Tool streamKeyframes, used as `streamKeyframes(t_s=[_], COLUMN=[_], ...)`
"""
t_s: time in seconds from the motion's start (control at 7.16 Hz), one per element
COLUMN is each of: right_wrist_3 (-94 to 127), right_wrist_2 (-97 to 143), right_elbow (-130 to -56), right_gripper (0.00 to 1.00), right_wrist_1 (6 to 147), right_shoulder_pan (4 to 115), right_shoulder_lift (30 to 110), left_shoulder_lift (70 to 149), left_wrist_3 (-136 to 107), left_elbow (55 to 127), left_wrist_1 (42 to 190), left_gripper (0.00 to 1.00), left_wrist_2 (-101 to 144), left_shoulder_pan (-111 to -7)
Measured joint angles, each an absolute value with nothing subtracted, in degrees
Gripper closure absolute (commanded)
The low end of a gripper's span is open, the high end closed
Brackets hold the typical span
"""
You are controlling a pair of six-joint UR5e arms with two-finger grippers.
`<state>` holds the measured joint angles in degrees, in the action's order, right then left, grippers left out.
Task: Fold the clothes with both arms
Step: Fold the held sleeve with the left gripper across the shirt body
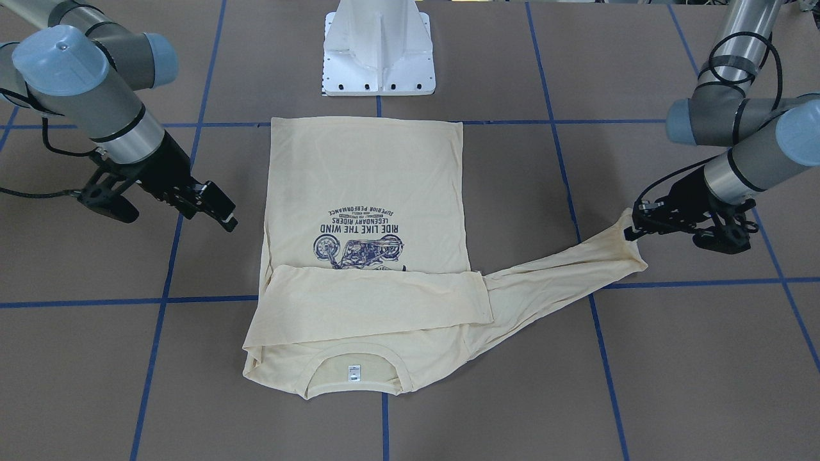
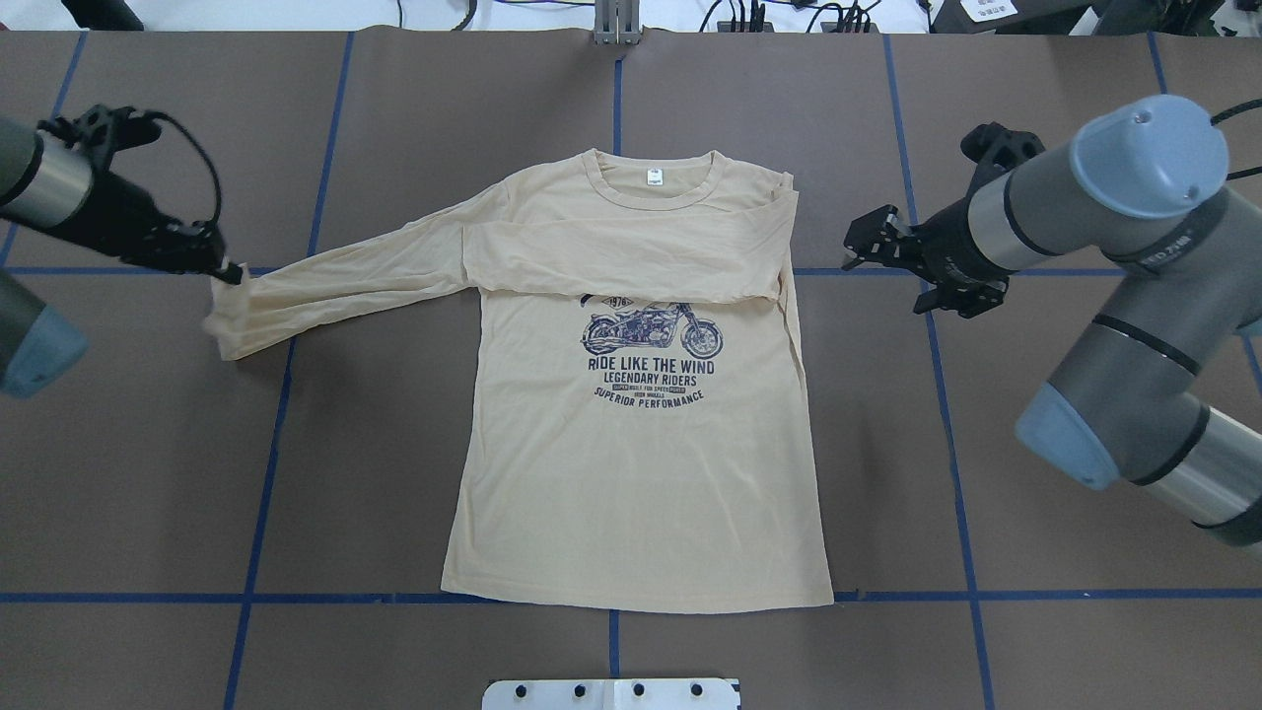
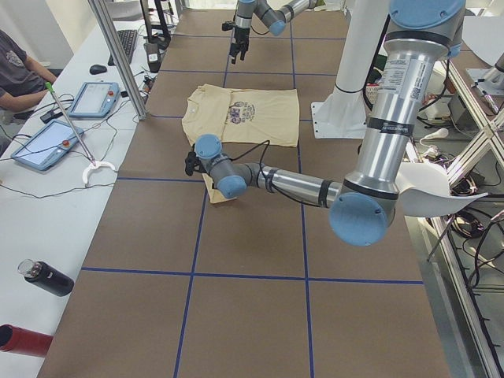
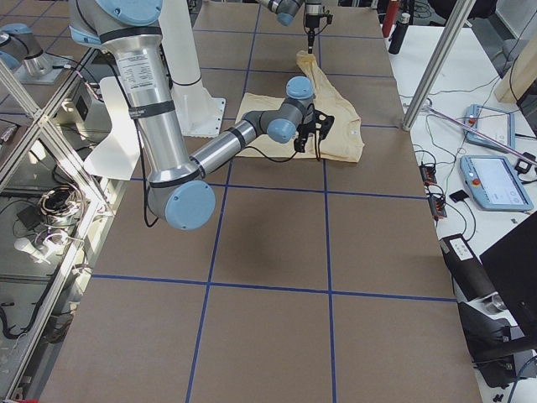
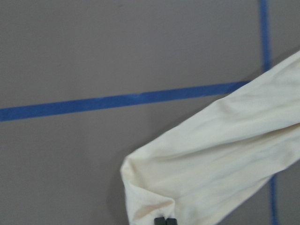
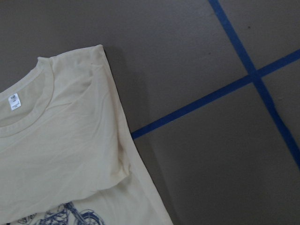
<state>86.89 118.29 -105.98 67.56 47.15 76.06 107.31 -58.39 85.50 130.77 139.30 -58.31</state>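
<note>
Sleeve-folding seems the step in hand: the cream T-shirt [image 2: 631, 473] lies flat, print up, at the table's [image 2: 394, 473] centre, one sleeve [image 2: 631, 261] laid across the chest. Toward nine o'clock in the overhead view the other sleeve [image 2: 345, 286] stretches out, cuff pinched by the left gripper [image 2: 232, 276]. The right gripper [image 2: 868, 251] hovers spread at three o'clock. Next, that limp, soft jersey needs carrying across without bunching.
</note>
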Motion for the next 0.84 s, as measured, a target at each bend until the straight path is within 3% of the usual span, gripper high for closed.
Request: streamKeyframes(t_s=[0.28,0.84], right_wrist_3=[80.60,73.45], right_wrist_2=[118.25,118.04], right_elbow=[-108.45,-108.68], right_gripper=[0.01,0.01], right_wrist_1=[67.07,59.99], right_shoulder_pan=[48.75,52.85], right_shoulder_lift=[83.02,94.12], left_shoulder_lift=[122.99,151.24], left_wrist_3=[-76.80,-90.43], left_elbow=[81.08,62.05], left_wrist_1=[130.76,131.62], left_gripper=[1.00,1.00], left_wrist_2=[137.18,117.66], left_shoulder_pan=[-54.04,-42.58])
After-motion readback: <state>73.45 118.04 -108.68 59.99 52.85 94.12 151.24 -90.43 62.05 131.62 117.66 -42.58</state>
